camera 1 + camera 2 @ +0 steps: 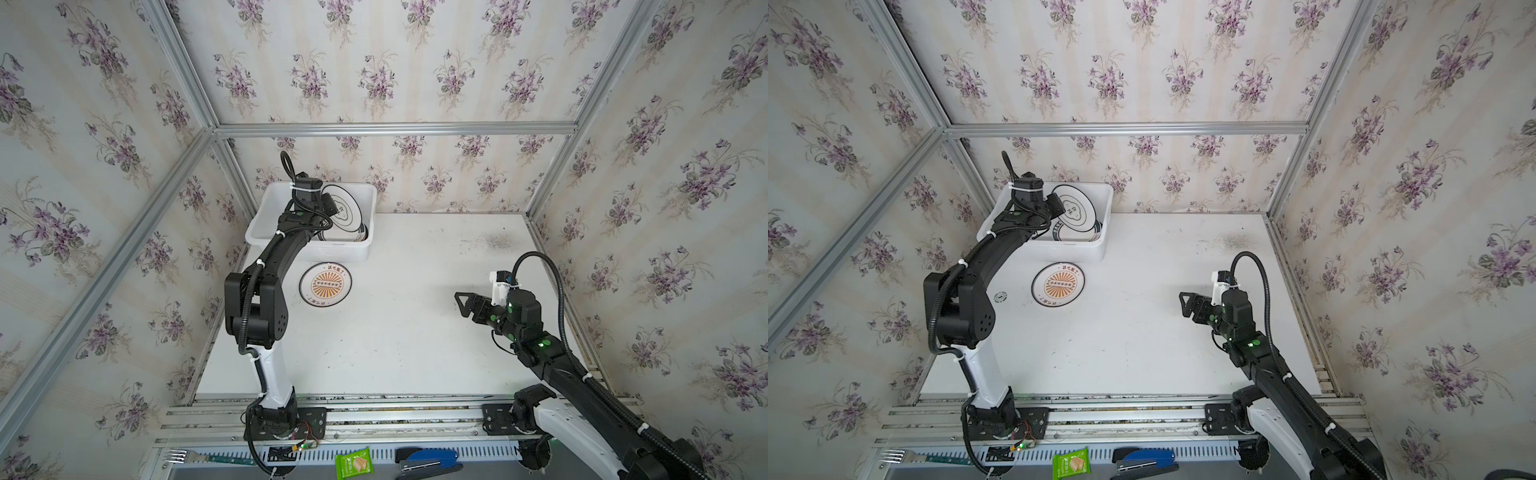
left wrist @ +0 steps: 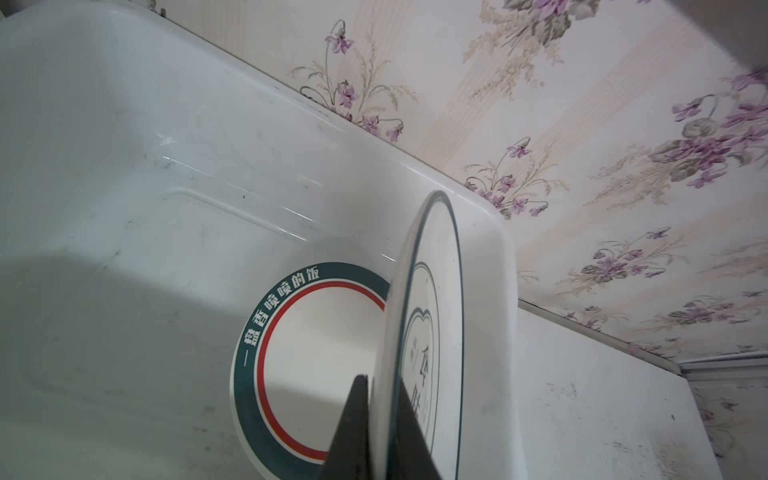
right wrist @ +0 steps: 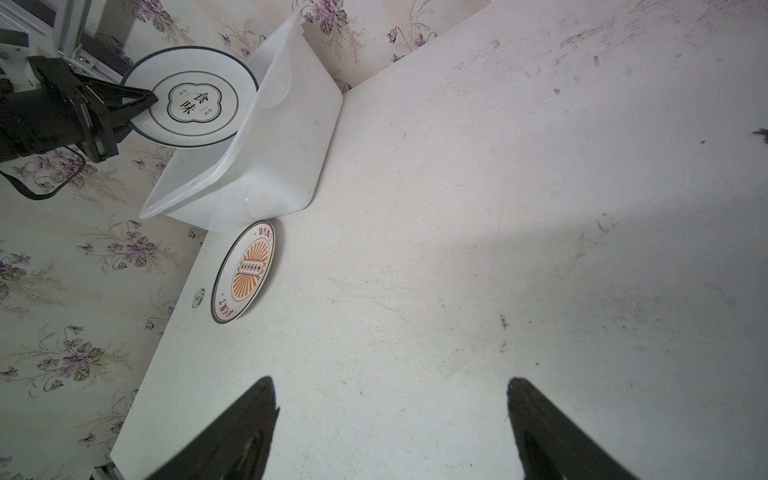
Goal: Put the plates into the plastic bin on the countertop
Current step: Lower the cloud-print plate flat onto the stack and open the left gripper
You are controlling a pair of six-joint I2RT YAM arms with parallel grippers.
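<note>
The white countertop (image 1: 415,332) has dark specks. Around it stand walls (image 1: 374,75) with purple flowers and silver rails (image 1: 395,129). The plastic bin (image 1: 340,251) sits in the back left corner. The left gripper (image 2: 380,395) pinches a dark-rimmed plate (image 1: 347,208), tilted over the bin. A teal-band plate (image 2: 291,353) lies inside. A sunburst plate (image 1: 325,284) lies flat just in front of the bin. The right gripper (image 3: 390,380) is spread wide above the countertop.

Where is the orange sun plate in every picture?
Top view: the orange sun plate lies flat just in front of the white bin.
Top view: the plate sits in front of the bin.
Left wrist: not in it.
Right wrist: the plate beside the bin.
Shared landmark: the white bin.
</note>
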